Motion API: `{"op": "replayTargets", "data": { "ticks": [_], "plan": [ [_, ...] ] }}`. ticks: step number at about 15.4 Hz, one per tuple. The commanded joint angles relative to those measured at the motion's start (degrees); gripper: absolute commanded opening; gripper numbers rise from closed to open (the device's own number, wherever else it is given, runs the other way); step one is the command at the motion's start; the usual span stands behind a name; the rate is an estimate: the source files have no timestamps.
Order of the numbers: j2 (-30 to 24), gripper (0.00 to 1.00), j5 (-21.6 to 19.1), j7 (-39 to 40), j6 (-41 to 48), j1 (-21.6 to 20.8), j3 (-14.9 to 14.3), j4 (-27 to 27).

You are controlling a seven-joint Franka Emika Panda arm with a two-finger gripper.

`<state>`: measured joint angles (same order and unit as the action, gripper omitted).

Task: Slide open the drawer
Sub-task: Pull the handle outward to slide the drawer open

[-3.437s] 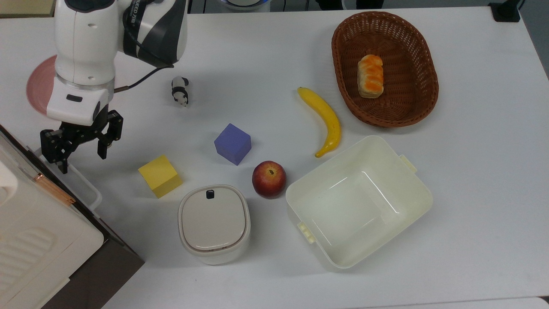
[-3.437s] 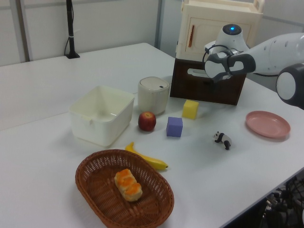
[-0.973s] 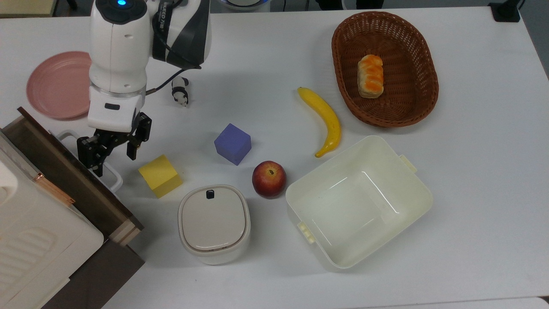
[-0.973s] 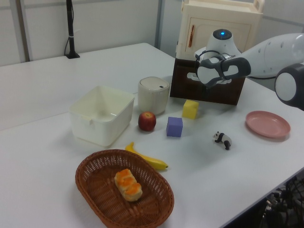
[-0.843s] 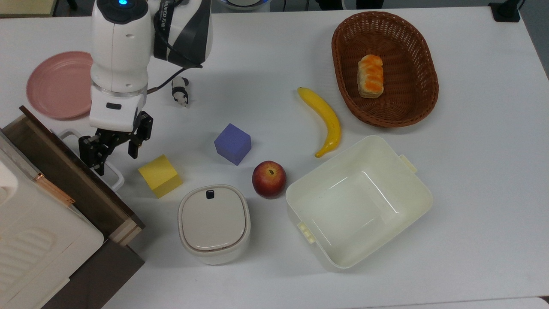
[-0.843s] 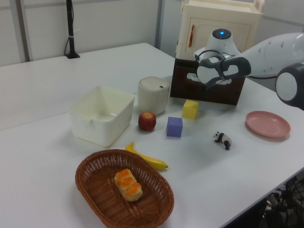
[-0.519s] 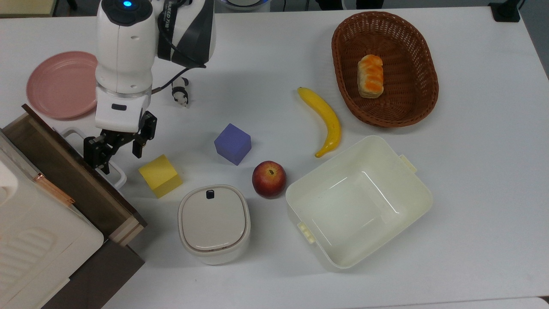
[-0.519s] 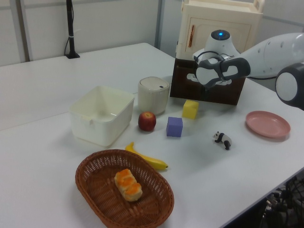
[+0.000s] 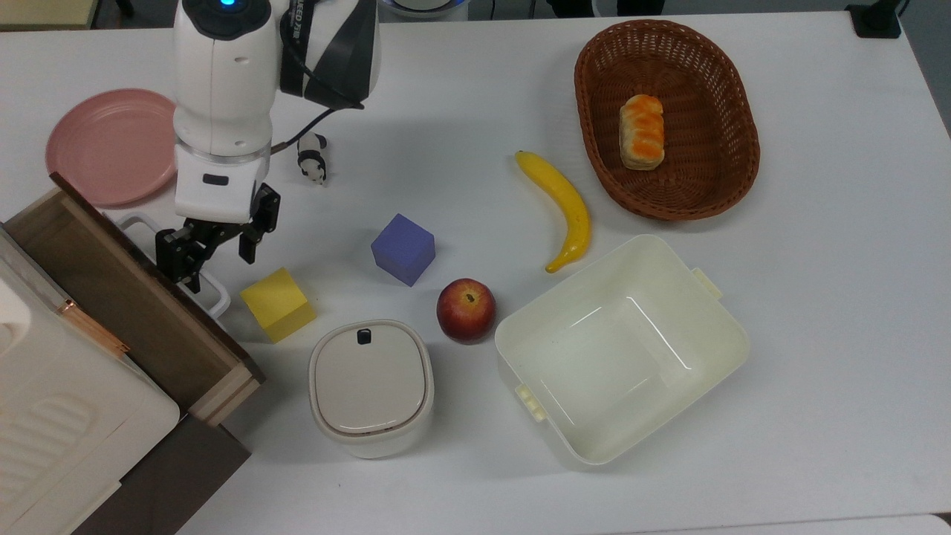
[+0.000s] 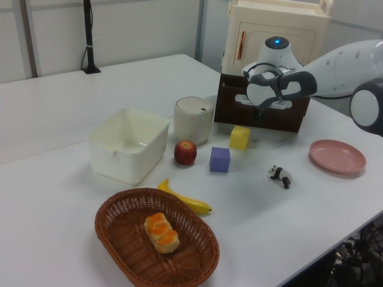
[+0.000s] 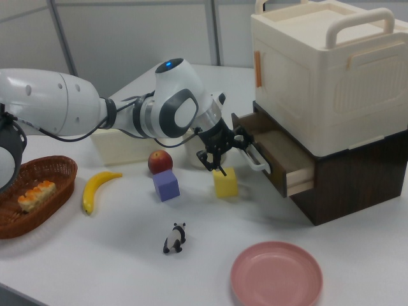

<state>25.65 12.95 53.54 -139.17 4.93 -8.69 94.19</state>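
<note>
The drawer [image 9: 111,286] of the dark brown cabinet stands partly pulled out, its light-brown inside showing in the top view and in the right view [image 11: 280,156]. Its white loop handle [image 9: 217,303] faces the table. My gripper [image 9: 213,253] is open at the handle, one finger inside the loop and the other outside, toward the yellow cube [image 9: 276,305]. In the right view the gripper [image 11: 224,152] sits just left of the handle [image 11: 256,160]. The left view shows the gripper head in front of the drawer front [image 10: 230,101].
A white appliance [image 9: 59,394] sits on the cabinet. Close to the drawer front are a white lidded pot [image 9: 370,386], a purple cube [image 9: 403,249] and a panda figure [image 9: 312,157]. A pink plate [image 9: 111,145], apple [image 9: 466,310], cream tub [image 9: 620,349], banana [image 9: 562,208] and basket [image 9: 713,186] lie around.
The drawer has slid steadily out of the cabinet toward the top view's right. My gripper moved with the handle the same way, closer to the yellow cube.
</note>
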Motion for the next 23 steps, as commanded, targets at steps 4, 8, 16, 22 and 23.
{"op": "replayTargets", "data": {
  "ticks": [4,8,16,22,23],
  "plan": [
    [-4.73,0.8,1.03,-0.1,5.31,-1.77,1.83,4.42],
    [-4.91,0.8,1.03,-0.1,6.1,-2.55,2.09,4.95],
    [-5.0,0.8,4.45,-3.62,6.89,-2.91,3.15,5.92],
    [-5.0,0.8,4.46,-3.79,7.24,-3.0,3.76,6.09],
    [-5.0,0.8,4.46,-3.79,7.85,-3.0,3.85,6.09]
  ]
}}
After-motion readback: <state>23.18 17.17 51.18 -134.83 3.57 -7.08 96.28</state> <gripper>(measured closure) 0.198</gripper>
